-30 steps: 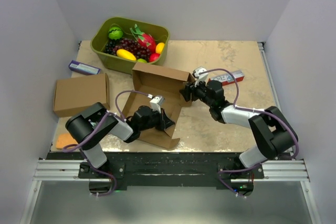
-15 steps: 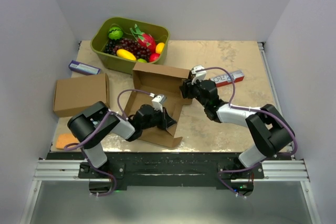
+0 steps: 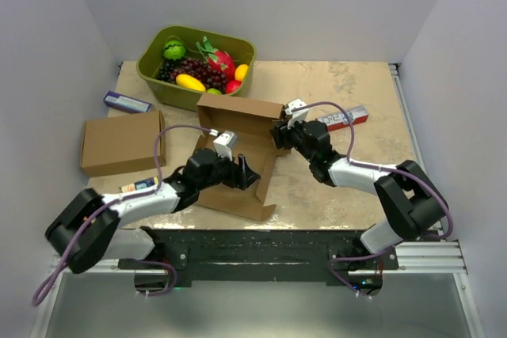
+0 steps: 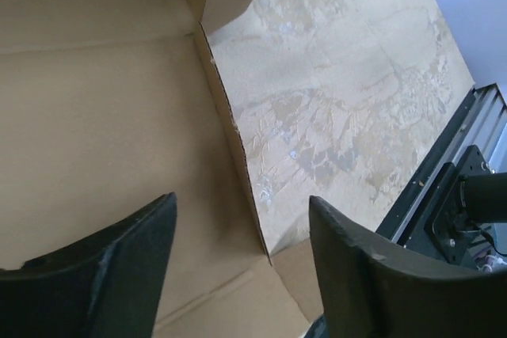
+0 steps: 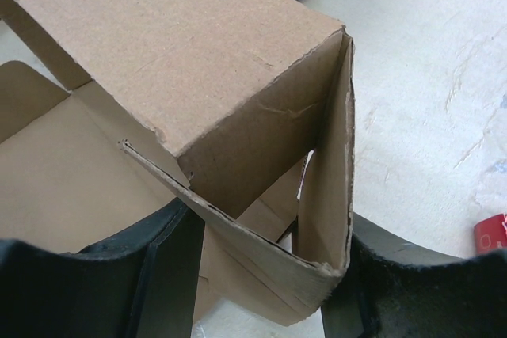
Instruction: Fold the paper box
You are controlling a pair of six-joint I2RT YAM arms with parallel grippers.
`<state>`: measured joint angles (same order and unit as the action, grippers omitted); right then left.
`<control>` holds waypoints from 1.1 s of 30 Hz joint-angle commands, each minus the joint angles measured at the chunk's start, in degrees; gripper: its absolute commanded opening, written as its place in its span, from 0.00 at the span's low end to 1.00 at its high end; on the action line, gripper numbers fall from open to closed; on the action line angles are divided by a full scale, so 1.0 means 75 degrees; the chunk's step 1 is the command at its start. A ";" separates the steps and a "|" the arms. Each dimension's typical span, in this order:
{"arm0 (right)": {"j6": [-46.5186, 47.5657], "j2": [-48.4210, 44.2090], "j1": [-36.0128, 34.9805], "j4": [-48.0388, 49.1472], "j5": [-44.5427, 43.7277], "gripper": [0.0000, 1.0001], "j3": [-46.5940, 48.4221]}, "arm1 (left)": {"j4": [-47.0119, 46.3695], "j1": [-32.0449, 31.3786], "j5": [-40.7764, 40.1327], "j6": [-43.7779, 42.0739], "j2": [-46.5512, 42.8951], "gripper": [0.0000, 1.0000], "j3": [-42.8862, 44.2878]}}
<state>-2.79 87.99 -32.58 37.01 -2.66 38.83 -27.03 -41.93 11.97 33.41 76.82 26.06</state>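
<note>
**We shape the far right corner of the paper box (image 3: 255, 144), which lies in the middle of the table (image 3: 348, 89) between both arms.**

The right gripper (image 3: 281, 134) pinches that corner, with one finger on each side of the tucked side flap. We judge it should press the flap flat against the raised far wall. The left gripper (image 3: 245, 173), spread and holding nothing, hovers over the box floor and could press it down against sliding. Only the right wrist view shows the gap between flap and wall; from above the gripper hides it.
</note>
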 commanded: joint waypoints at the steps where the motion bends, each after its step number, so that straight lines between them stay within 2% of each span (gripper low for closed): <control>1: 0.0629 -0.0329 0.0066 0.0560 0.0142 0.43 -0.0173 | 0.2086 0.0142 -0.0575 -0.0481 -0.1623 0.76 0.0298; 6: 0.0887 -0.0341 0.0066 0.0678 0.0563 0.42 -0.0325 | 0.4186 0.0726 -0.1045 -0.0868 -0.3161 0.87 0.1337; 10: 0.0887 -0.0493 0.0066 0.0748 0.0951 0.42 -0.0478 | 0.5230 0.2129 -0.0928 -0.1650 -0.3422 0.92 0.2780; 12: 0.0840 -0.0587 0.0055 0.0748 0.1022 0.42 -0.0571 | 0.5256 0.2635 -0.0823 -0.2026 -0.3143 0.94 0.3376; 14: 0.0794 -0.0703 0.0066 0.0748 0.1151 0.42 -0.0677 | 0.5092 0.3595 -0.0043 -0.2134 -0.2768 0.94 0.3648; 15: 0.0770 -0.0750 0.0066 0.0737 0.1186 0.42 -0.0724 | 0.5034 0.4341 0.0357 -0.2099 -0.2302 0.93 0.3766; 17: 0.0770 -0.0856 0.0066 0.0725 0.1209 0.42 -0.0852 | 0.4695 0.4955 0.1596 -0.1959 -0.1889 0.88 0.3966; 19: 0.0770 -0.0985 0.0055 0.0667 0.1221 0.42 -0.0923 | 0.4483 0.5390 0.2035 -0.1911 -0.1431 0.87 0.4082; 22: 0.0782 -0.1056 0.0066 0.0655 0.1221 0.42 -0.0947 | 0.4576 0.5450 0.2341 -0.1994 -0.0915 0.84 0.4142; 25: 0.0793 -0.0997 0.0066 0.0643 0.1291 0.42 -0.0912 | 0.3934 0.5509 0.2647 -0.1736 -0.0797 0.80 0.3674; 33: 0.0723 -0.0728 0.0066 0.0725 0.1444 0.42 -0.0841 | 0.3241 0.5591 0.2939 -0.1572 -0.0235 0.68 0.3252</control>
<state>1.74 81.89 -32.14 40.14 6.55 31.81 2.98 -0.75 30.52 20.56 73.65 51.29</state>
